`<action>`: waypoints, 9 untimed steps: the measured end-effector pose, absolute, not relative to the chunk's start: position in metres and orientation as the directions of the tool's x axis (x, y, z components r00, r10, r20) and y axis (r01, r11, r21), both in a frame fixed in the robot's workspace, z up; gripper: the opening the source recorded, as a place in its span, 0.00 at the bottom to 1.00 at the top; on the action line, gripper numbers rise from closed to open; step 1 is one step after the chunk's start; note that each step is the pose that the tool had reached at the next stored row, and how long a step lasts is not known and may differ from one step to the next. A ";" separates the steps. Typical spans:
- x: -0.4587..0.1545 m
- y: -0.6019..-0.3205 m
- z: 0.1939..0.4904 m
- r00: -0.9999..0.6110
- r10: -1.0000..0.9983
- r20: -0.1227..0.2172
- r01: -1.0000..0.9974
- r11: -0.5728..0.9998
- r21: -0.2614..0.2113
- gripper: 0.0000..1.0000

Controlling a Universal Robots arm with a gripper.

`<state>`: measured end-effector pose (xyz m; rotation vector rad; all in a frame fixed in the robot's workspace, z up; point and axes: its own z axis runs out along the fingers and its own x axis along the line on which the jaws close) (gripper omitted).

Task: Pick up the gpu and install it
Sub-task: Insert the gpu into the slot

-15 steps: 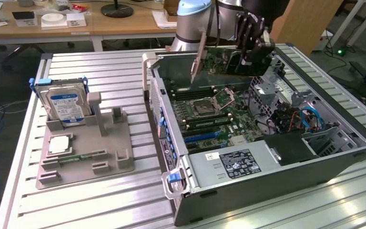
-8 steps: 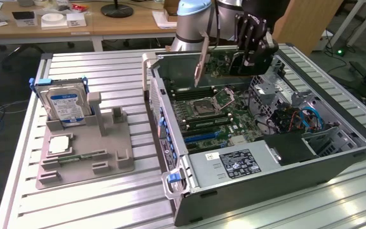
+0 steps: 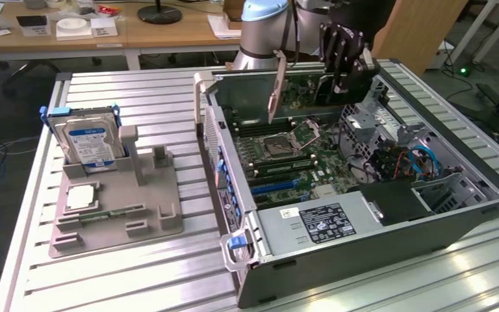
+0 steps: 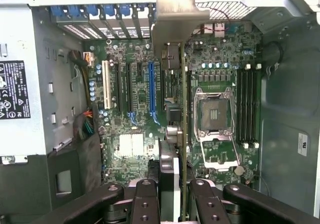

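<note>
With the pincer (image 3: 343, 88) clamped on the gpu (image 3: 277, 83), the card's long axis runs toward nine o'clock in the exterior view. The blue expansion slot (image 3: 273, 187) lies about seven o'clock below it.

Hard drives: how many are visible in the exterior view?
1. The hard drive stands upright in the grey holder, on the exterior view's left, beside the open computer case. Others may be hidden inside the case.
</note>
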<state>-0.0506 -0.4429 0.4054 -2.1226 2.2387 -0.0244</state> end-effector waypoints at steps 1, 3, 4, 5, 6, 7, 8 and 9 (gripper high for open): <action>-0.051 -0.443 0.404 -0.052 -0.998 -0.030 -0.997 0.054 -0.050 0.28; -0.051 -0.443 0.403 -0.052 -0.998 -0.030 -0.997 0.054 -0.051 0.28; -0.051 -0.443 0.402 -0.052 -0.998 -0.030 -0.997 0.054 -0.052 0.28; -0.051 -0.443 0.401 -0.052 -0.998 -0.030 -0.997 0.054 -0.053 0.28; -0.051 -0.443 0.400 -0.052 -0.998 -0.030 -0.997 0.054 -0.055 0.28; -0.051 -0.443 0.400 -0.052 -0.998 -0.031 -0.997 0.054 -0.058 0.28; -0.051 -0.443 0.399 -0.052 -0.998 -0.031 -0.997 0.054 -0.062 0.28; -0.051 -0.443 0.398 -0.052 -0.998 -0.031 -0.996 0.054 -0.066 0.28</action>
